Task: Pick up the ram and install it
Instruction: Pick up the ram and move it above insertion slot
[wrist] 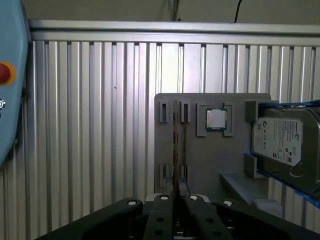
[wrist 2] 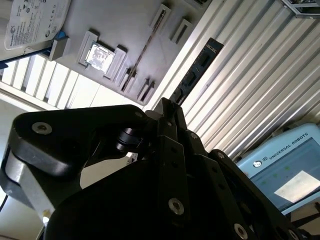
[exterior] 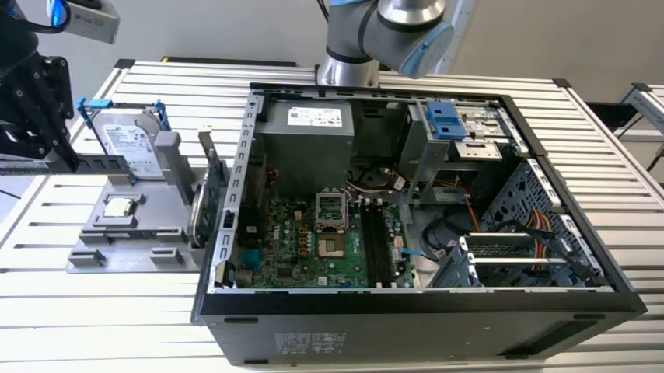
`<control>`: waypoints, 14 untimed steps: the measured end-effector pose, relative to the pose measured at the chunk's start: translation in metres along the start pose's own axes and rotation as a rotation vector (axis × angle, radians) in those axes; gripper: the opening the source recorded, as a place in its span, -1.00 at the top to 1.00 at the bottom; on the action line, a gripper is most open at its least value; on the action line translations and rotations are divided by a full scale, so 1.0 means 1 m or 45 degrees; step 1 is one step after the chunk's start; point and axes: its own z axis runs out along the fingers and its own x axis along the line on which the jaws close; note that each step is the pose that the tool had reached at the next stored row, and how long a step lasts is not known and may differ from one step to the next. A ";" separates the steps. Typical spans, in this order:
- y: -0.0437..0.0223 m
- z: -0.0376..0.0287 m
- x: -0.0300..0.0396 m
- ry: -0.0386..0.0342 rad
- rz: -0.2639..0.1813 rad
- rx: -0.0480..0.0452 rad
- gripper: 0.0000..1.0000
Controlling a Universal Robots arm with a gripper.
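My gripper (exterior: 64,158) hangs at the exterior view's far left, above the left edge of the grey parts tray (exterior: 124,260). It is shut on the ram (exterior: 99,162), a long thin stick held level over the tray. In the second wrist view the ram (wrist 2: 197,70) runs out from the closed fingertips (wrist 2: 169,107) as a dark narrow bar. The first wrist view shows the ram (wrist: 176,145) edge-on, reaching out from the gripper (wrist: 176,199) over the tray's slot blocks. Long black memory slots (exterior: 374,242) lie on the motherboard inside the open computer case (exterior: 415,299).
On the tray are a hard drive (exterior: 130,148) in a blue bracket, a square silver processor (exterior: 120,207) and a green expansion card (exterior: 213,194) standing on edge beside the case wall. The arm's base (exterior: 363,39) is behind the case. A teach pendant (wrist 2: 290,170) is nearby.
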 end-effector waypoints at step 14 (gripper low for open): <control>-0.0098 -0.0001 -0.0002 0.0000 0.000 0.000 1.00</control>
